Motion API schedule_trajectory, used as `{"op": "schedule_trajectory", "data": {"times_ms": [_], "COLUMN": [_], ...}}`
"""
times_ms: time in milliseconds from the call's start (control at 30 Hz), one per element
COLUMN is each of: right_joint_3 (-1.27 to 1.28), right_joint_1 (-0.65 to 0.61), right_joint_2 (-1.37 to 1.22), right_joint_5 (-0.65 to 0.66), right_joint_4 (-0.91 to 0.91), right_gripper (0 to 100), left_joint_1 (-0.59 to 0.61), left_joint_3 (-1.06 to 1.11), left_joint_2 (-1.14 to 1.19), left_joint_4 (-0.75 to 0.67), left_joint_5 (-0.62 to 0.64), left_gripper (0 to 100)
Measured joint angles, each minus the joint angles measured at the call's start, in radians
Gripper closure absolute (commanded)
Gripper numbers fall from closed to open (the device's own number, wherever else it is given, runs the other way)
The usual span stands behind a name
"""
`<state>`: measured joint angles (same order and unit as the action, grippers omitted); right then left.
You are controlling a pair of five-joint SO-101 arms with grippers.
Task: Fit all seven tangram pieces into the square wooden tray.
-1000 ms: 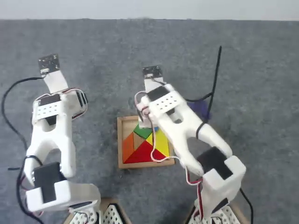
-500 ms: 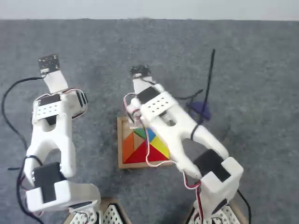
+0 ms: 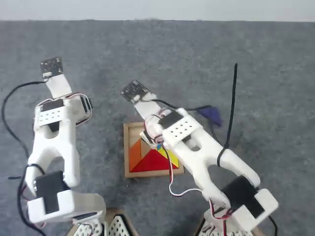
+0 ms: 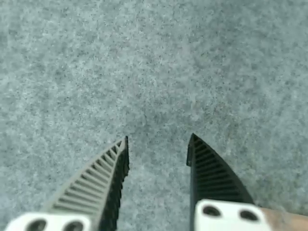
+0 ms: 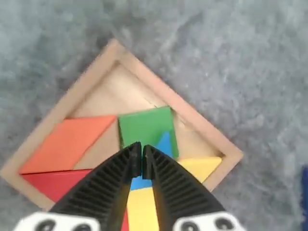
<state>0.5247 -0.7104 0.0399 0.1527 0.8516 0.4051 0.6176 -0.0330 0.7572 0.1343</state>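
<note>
Hovering over the square wooden tray (image 3: 126, 147), which lies on the grey carpet (image 3: 256, 49) just below the middle of the high view, the right arm (image 3: 197, 147) stretches up from the lower right of that frame and hides much of the tray's right half. From the right wrist camera, the right gripper (image 5: 142, 149) has its jaws clenched together with nothing between them, their tips just above the spot where the green square (image 5: 144, 126) meets a small blue piece (image 5: 165, 140). Inside the tray (image 5: 178, 102) an orange parallelogram (image 5: 67, 144) sits beside the green square, a red triangle (image 5: 50, 185) lies against the orange piece, and yellow pieces (image 5: 198, 167) touch the blue one. A stretch of bare wooden floor (image 5: 120, 91) shows in the corner beyond the green square. In the high view the orange parallelogram (image 3: 135, 153) lies along the tray's left wall and the red triangle (image 3: 151, 161) along its lower edge. A purple piece (image 3: 211, 114) rests on the carpet outside the tray, to its upper right, near a thin black cable (image 3: 233, 103). The left arm (image 3: 51, 147) stands at the left of the high view, well apart from the tray; its gripper (image 4: 156, 144) has its jaws about half open over bare carpet (image 4: 154, 57), holding nothing.
</note>
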Motion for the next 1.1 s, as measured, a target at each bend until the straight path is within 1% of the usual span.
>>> {"op": "schedule_trajectory", "data": {"times_ms": [167,600,1000,1100], "right_joint_3": [0.009,-0.052,-0.081,-0.083], "right_joint_1": [-0.002,-0.002,0.100,0.106], "right_joint_2": [-0.002,-0.152,-0.153,-0.153], "right_joint_5": [0.005,0.005,0.005,0.005], "right_joint_4": [-0.031,-0.044,-0.051,-0.051], "right_gripper": [99.2,99.1,99.1,99.1], "left_joint_1": [0.000,0.000,0.000,0.000], "left_joint_3": [0.000,0.000,0.000,0.000], "left_joint_2": [0.000,0.000,0.000,0.000], "left_joint_4": [0.000,0.000,0.000,0.000], "left_joint_5": [0.000,0.000,0.000,0.000], "left_gripper": [82,82,82,82]}}
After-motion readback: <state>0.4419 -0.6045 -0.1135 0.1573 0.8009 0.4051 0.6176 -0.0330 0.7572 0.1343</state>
